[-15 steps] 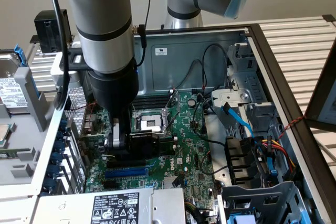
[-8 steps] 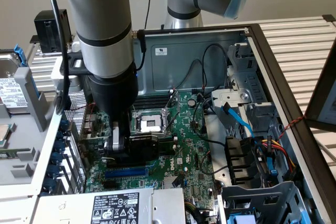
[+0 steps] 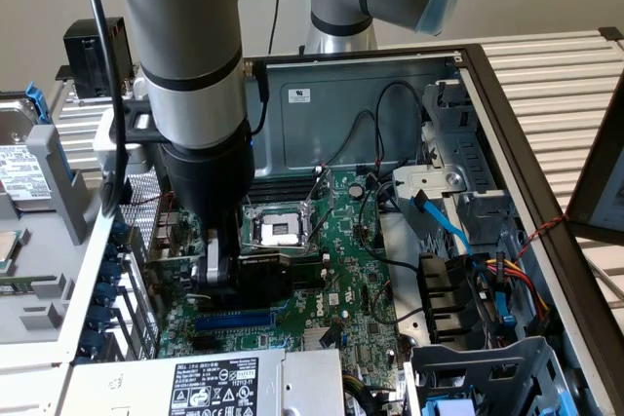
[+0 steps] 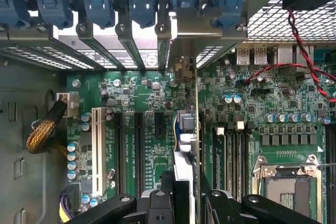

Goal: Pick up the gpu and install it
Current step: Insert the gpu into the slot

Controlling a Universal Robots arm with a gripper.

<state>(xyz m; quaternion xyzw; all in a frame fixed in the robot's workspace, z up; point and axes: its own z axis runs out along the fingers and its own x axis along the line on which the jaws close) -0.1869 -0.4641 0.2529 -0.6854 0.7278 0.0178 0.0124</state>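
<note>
The gpu (image 4: 185, 129) stands on edge over the large green motherboard (image 4: 273, 108), seen edge-on between two expansion slots and the memory slots. Its silver end bracket (image 4: 181, 69) reaches up to the rear slot openings of the case. My gripper (image 4: 186, 198) is shut on the card, one black finger (image 4: 160, 203) on each side. In the exterior view the gripper (image 3: 219, 275) is low inside the open case, with the gpu's dark body (image 3: 278, 265) sticking out beside it toward the CPU socket (image 3: 278, 231). Whether the card's edge sits in a slot is hidden.
Blue slot latches (image 4: 100, 3) line the rear wall. A white PCI slot (image 4: 96, 150) and a blue slot (image 3: 234, 321) lie beside the card. Red and black twisted wires (image 4: 304, 56) cross the board. The power supply (image 3: 214, 382), drive cage (image 3: 487, 377) and cables (image 3: 468, 241) crowd the case.
</note>
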